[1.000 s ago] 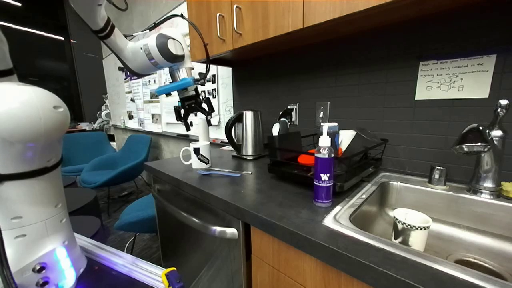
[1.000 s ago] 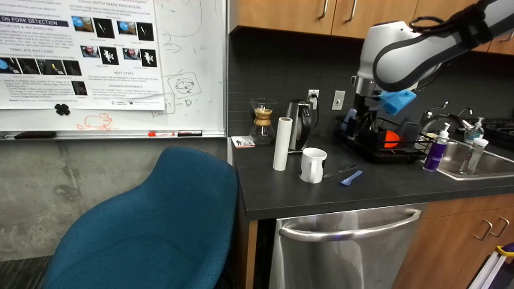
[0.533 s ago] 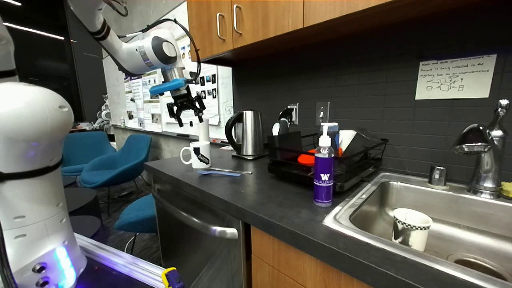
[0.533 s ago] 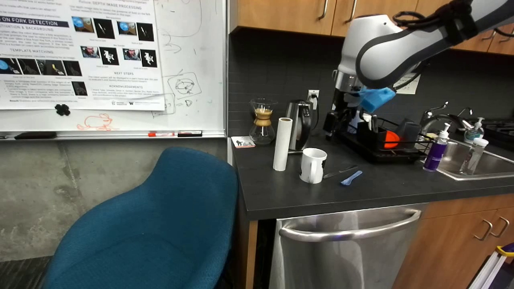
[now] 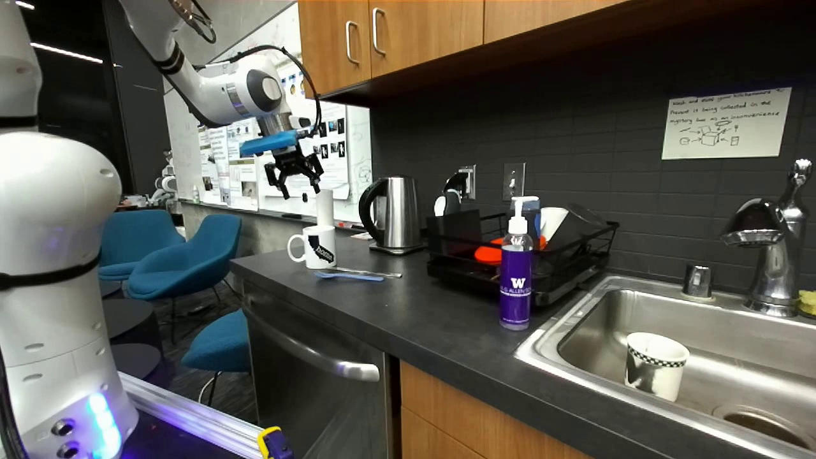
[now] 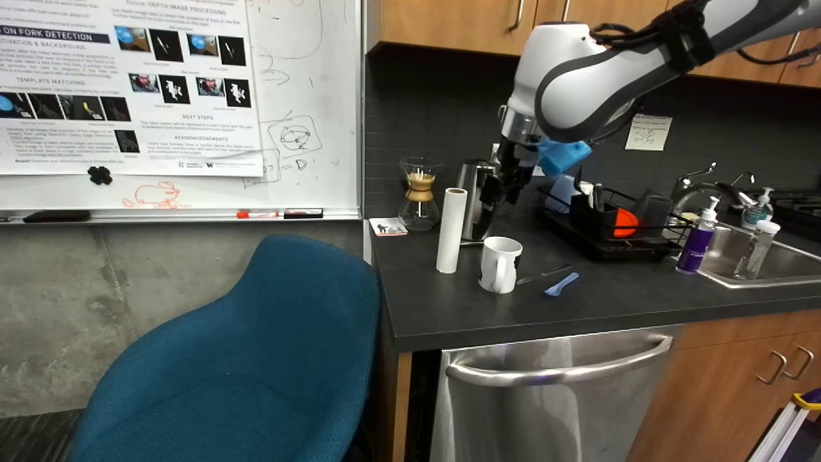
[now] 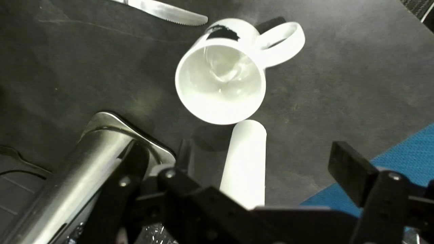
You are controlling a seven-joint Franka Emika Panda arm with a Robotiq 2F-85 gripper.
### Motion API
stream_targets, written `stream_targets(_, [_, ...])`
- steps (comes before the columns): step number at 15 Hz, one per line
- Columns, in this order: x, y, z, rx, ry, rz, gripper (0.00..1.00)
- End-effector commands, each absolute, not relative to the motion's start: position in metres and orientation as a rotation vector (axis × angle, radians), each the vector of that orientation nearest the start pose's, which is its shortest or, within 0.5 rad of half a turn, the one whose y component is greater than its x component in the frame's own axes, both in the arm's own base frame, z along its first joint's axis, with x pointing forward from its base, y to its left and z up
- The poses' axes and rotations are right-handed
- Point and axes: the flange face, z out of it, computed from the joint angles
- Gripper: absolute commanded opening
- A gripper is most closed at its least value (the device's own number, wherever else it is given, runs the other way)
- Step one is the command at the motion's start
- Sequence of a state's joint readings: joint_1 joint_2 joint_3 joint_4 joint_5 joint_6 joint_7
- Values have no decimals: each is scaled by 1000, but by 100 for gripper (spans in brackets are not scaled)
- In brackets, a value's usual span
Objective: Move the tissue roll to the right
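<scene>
The tissue roll (image 6: 452, 231) is a tall white cylinder standing upright on the dark counter (image 6: 449, 314), left of the steel kettle in an exterior view. In an exterior view its upper part (image 5: 325, 209) shows behind the mug. My gripper (image 5: 301, 190) is open and empty, in the air near the height of the roll's top. In an exterior view the gripper (image 6: 492, 205) is right of the roll, in front of the kettle. In the wrist view the roll (image 7: 245, 162) appears between the open fingers (image 7: 266, 162), apart from them; its near end is hidden behind the gripper.
A white mug (image 6: 500, 264) with a dark mark stands close beside the roll. The steel kettle (image 5: 401, 213) is behind. A knife (image 6: 544, 274) and blue fork (image 6: 562, 283) lie right of the mug. A black dish rack (image 6: 596, 247) and glass coffee maker (image 6: 419, 212) flank this area.
In an exterior view my gripper has moved left, from over the dish rack to in front of the kettle, closer to the roll. It stays open. The roll and mug have not moved.
</scene>
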State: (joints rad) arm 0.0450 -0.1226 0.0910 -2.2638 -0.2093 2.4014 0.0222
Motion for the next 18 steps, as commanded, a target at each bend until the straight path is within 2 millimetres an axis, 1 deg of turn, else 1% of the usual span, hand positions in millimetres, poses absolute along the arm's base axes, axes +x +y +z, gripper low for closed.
stream_targets(1, [549, 82, 460, -3219, -500, -471, 100])
stream_targets(4, [571, 84, 471, -3197, -544, -492, 100])
stream_targets(10, [604, 97, 475, -3129, -611, -426, 100])
stream_targets(14, [619, 107, 477, -3103, -670, -433, 100])
stream_targets(18, [629, 114, 471, -3095, -698, -387, 100])
